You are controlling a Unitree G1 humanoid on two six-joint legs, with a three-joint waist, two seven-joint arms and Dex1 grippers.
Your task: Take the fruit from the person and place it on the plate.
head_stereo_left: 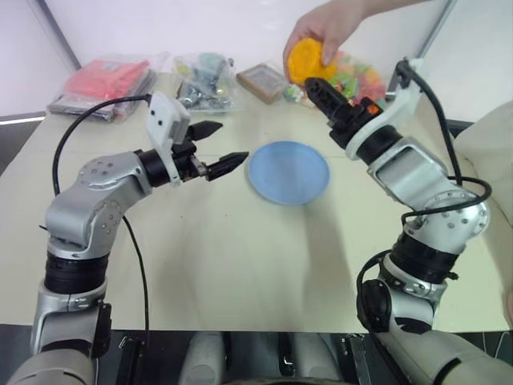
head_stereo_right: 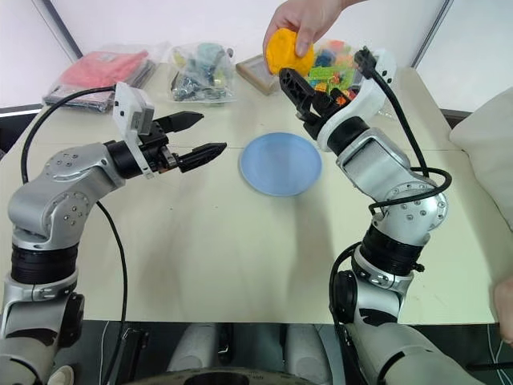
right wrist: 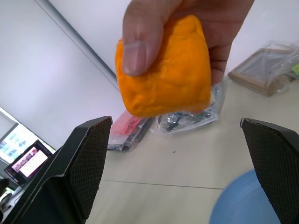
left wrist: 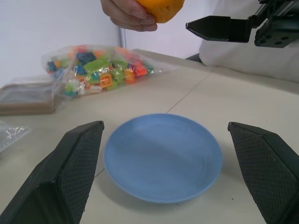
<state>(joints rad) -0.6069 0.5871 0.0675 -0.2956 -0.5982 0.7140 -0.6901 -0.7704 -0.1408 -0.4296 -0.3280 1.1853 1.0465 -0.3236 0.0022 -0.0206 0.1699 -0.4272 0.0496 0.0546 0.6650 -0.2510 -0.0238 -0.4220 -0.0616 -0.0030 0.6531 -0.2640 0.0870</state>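
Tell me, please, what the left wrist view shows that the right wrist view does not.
Left wrist view alone: the whole plate, empty, the bag of coloured blocks, and the open right gripper beside the fruit. Right wrist view alone: a red packet and a lit screen. Both: the person's hand holding the fruit above the table.

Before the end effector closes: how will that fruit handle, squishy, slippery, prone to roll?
The fruit looks dented under the person's hand, so probably soft; grip gently. Its dull, bumpy skin likely isn't slippery. Being roundish, it may roll on the flat plate.
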